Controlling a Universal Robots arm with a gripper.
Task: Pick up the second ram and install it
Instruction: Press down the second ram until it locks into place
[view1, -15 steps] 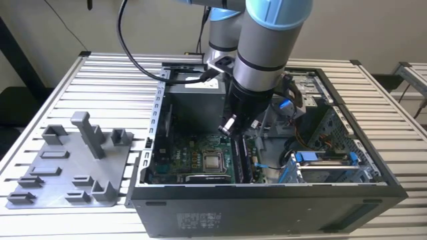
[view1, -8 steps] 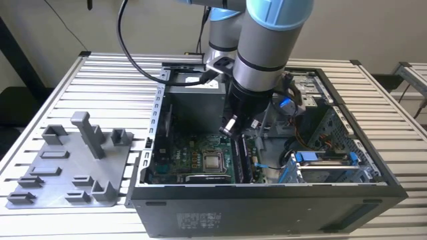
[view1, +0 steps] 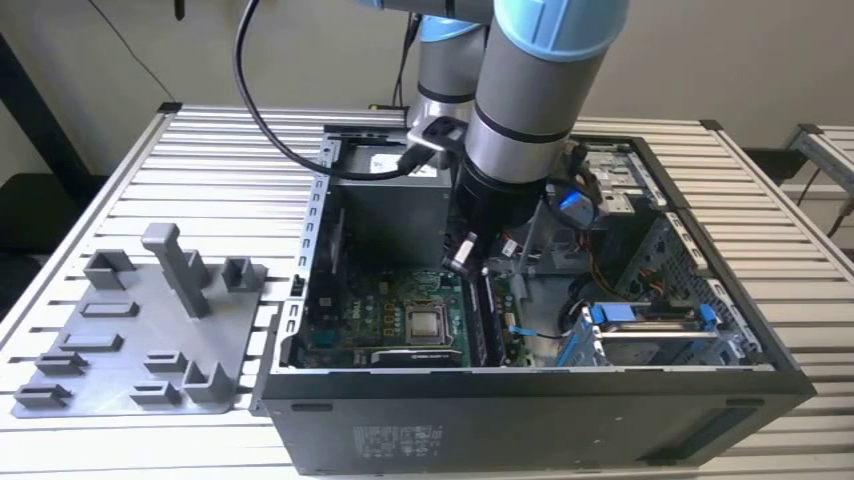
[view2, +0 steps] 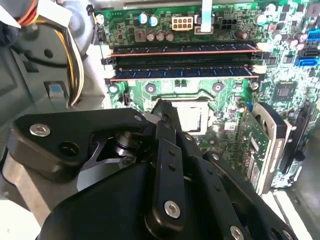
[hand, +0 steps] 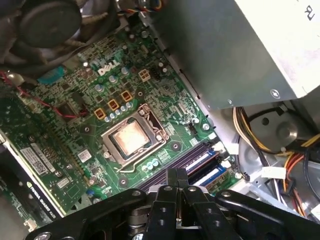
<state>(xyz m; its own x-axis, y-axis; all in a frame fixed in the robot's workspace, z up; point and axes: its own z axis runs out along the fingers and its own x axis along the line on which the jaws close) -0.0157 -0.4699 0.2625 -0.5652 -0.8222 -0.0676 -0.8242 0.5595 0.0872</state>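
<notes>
The black metal pincer (hand: 178, 192) hangs inside the open dark desktop computer case (view1: 534, 420), its fingers drawn together with nothing between them, low over the green motherboard (hand: 100, 100) in the first wrist view. Just beyond it in the second wrist view, two long dark memory sticks lie seated side by side in their slots; the second ram (view2: 180, 72) sits nearer the square silver processor socket (hand: 131, 137). On the slatted metal bench (view1: 120, 180), a grey plastic holder tray (view1: 134, 340) rests at the exterior view's left.
</notes>
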